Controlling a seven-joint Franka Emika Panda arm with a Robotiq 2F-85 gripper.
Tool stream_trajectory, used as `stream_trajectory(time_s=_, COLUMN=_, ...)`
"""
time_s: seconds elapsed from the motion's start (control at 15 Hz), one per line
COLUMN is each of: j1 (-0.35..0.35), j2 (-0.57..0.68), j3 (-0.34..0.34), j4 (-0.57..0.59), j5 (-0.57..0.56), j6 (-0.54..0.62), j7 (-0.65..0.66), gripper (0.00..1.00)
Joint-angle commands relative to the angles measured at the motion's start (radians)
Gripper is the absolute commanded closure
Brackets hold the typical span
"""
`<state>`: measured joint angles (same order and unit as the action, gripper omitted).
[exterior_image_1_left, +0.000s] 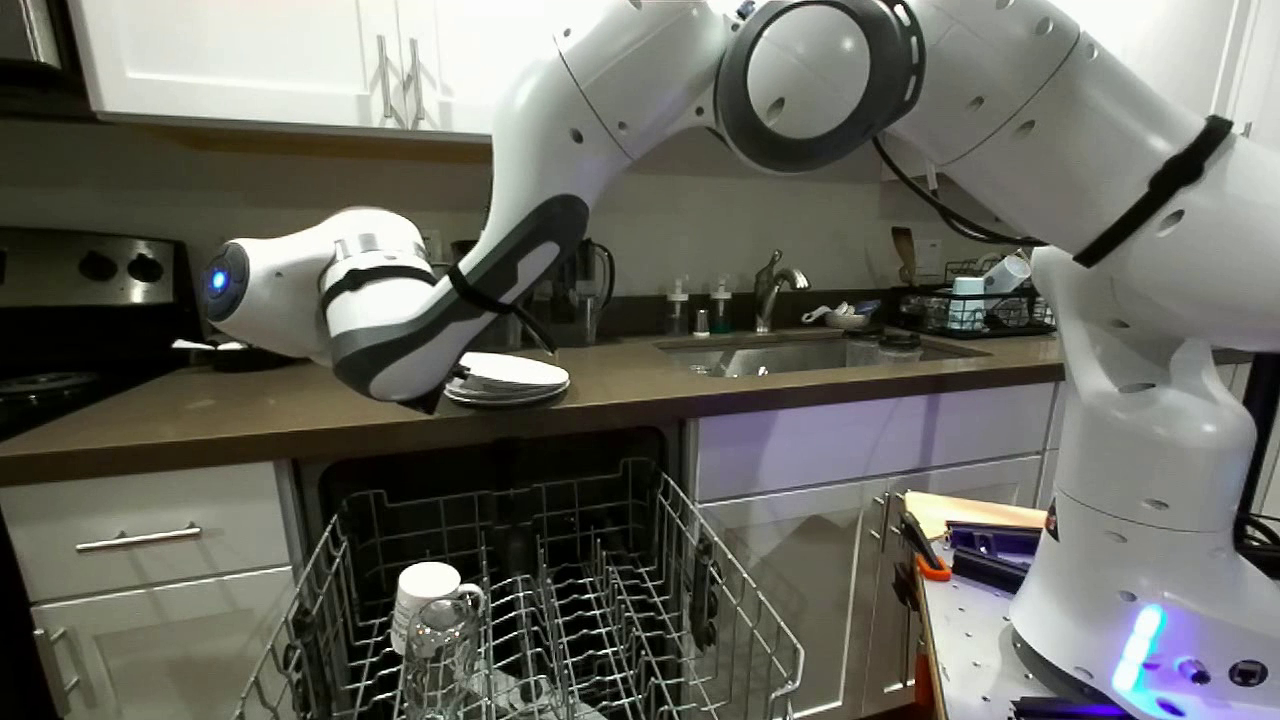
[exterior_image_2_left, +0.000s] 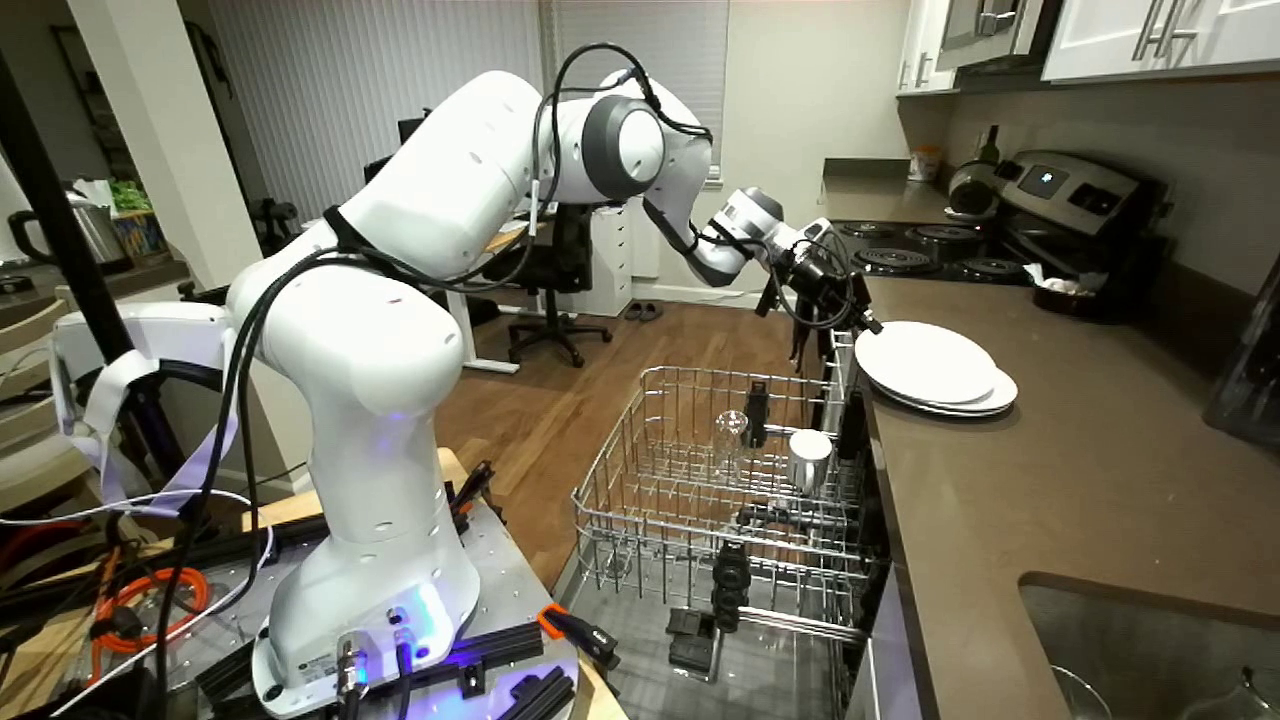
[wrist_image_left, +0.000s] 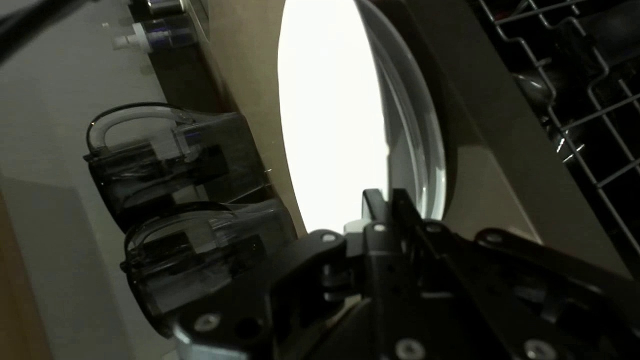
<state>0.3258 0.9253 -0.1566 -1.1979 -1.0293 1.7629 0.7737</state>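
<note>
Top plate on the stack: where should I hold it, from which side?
The top plate is probably best held by its rim, where the jaws pinch it, coming from the stove end: the edge is thin and seems raised off the plates beneath.

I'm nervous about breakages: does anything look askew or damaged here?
Yes, one thing: in an exterior view the top plate sits off-centre over the lower plates, so it looks askew. The pincer grips the top plate's rim, which probably explains the offset. I see no damage or spill.
</note>
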Motion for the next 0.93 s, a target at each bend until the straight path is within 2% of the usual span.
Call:
stream_trajectory(time_s=0.0, j1=0.013, j2=-0.03, j3=0.008, j4=-0.037, j5=-0.049, j6=-0.036, j7=0.038, gripper=0.94)
stream_trajectory(time_s=0.87, j1=0.026, j2=-0.033, j3=0.014, j4=-0.051, j5=-0.106, j6=-0.088, j7=0.06, gripper=0.94)
